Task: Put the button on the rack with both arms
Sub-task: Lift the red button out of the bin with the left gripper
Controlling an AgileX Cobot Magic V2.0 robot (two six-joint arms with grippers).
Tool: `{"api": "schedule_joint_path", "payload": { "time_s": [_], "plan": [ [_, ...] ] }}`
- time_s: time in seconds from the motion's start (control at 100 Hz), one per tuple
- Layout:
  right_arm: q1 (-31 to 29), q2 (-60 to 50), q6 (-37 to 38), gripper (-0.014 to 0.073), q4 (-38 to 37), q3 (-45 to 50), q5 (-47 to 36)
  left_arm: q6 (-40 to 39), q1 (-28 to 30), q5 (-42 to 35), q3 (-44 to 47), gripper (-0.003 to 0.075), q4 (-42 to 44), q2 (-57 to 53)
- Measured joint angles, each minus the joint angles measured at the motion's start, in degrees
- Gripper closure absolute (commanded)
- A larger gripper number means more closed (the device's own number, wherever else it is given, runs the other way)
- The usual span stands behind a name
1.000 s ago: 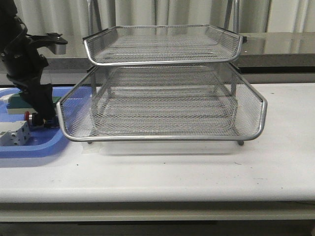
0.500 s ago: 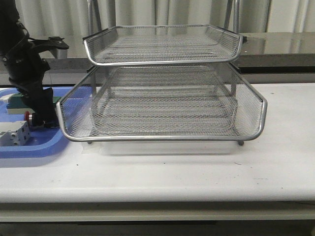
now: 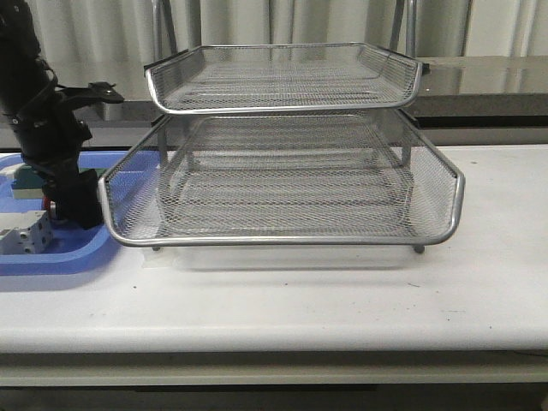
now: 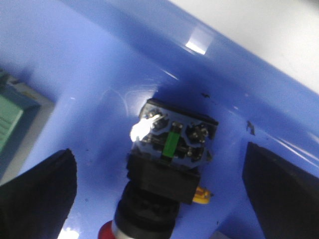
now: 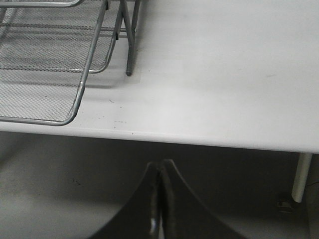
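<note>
The button (image 4: 167, 174) lies on its side in the blue tray (image 4: 99, 59), its red head toward the left and its rear contacts toward the right. My left gripper (image 4: 159, 194) is open, with one black finger (image 4: 40, 189) on each side of the button and neither touching it. In the front view the left gripper (image 3: 73, 210) is down in the tray at the far left, and a bit of the red head (image 3: 48, 207) shows beside it. The rack (image 3: 282, 171) stands mid-table. My right gripper (image 5: 160, 199) is shut and empty, out past the table's front edge, right of the rack (image 5: 50, 64).
A white terminal block (image 3: 26, 235) and a green block (image 3: 30, 177) lie in the blue tray (image 3: 51, 257) close to the left gripper. The green block also shows in the left wrist view (image 4: 12, 119). The rack's lower tier sticks out toward the front, close to the tray.
My left arm has sunk lower into the blue tray and shifted slightly, closing in over the button. The rack has not moved.
</note>
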Motion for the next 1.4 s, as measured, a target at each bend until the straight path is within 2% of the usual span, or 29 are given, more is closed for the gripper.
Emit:
{"api": "schedule_joint_path", "payload": {
  "time_s": [0.13, 0.22, 0.36, 0.56, 0.7, 0.84, 0.94, 1.11, 1.26, 1.4],
  "plan": [
    [0.0, 0.0, 0.0, 0.0663, 0.0, 0.0, 0.0, 0.0, 0.0, -0.05, -0.1, 0.0088, -0.04, 0.46],
    [0.0, 0.0, 0.0, 0.0663, 0.0, 0.0, 0.0, 0.0, 0.0, -0.05, -0.1, 0.0129, -0.04, 0.59],
    [0.0, 0.0, -0.1, 0.0663, 0.0, 0.0, 0.0, 0.0, 0.0, -0.05, -0.1, 0.0269, -0.04, 0.59],
    [0.0, 0.0, -0.1, 0.0663, 0.0, 0.0, 0.0, 0.0, 0.0, -0.14, -0.1, 0.0515, -0.04, 0.59],
    [0.0, 0.0, -0.1, 0.0663, 0.0, 0.0, 0.0, 0.0, 0.0, -0.03, -0.4, 0.0634, -0.04, 0.59],
    [0.0, 0.0, 0.04, 0.0663, 0.0, 0.0, 0.0, 0.0, 0.0, 2.02, -2.57, 0.071, -0.04, 0.7],
    [0.0, 0.0, 0.04, 0.0663, 0.0, 0.0, 0.0, 0.0, 0.0, 5.52, -5.36, 0.074, -0.04, 0.7],
    [0.0, 0.0, 0.04, 0.0663, 0.0, 0.0, 0.0, -0.1, 0.0, 13.23, -11.4, 0.074, -0.04, 0.7],
    [0.0, 0.0, -0.12, 0.0663, 0.0, 0.0, 0.0, -3.14, 0.0, 14.33, -16.07, 0.074, -0.04, 0.58],
    [0.0, 0.0, -0.12, 0.0663, 0.0, 0.0, 0.0, -6.64, 0.0, 14.58, -16.82, 0.074, 0.89, -0.73]
  ]
}}
